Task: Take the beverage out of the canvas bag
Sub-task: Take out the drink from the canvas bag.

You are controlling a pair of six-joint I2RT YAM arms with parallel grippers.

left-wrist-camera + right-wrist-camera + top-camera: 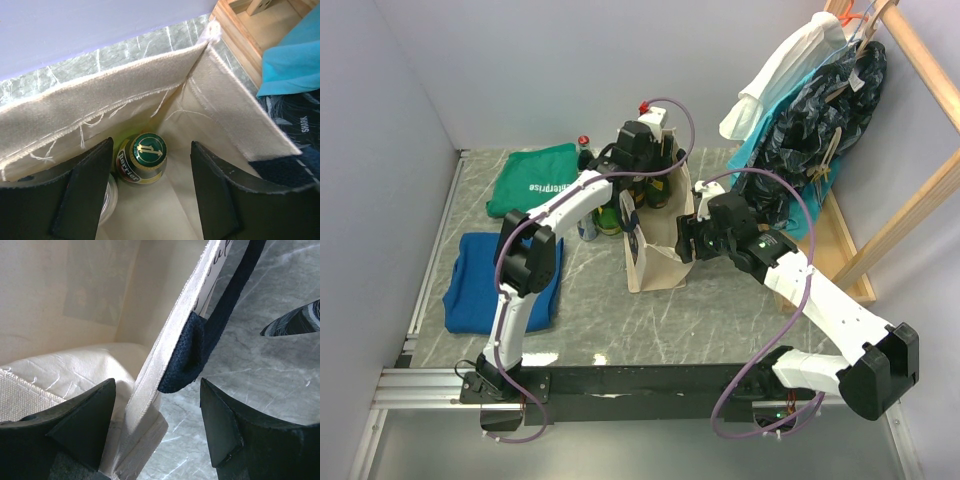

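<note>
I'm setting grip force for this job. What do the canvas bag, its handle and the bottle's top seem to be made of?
Canvas bag: coarse woven cream cloth, matte, with loose threads fraying along the inner seams. Handle: dark navy woven webbing, its ribbed weave visible. Bottle top: glossy green and gold, catching light, so likely metal cap or foil; which one is unclear.
</note>
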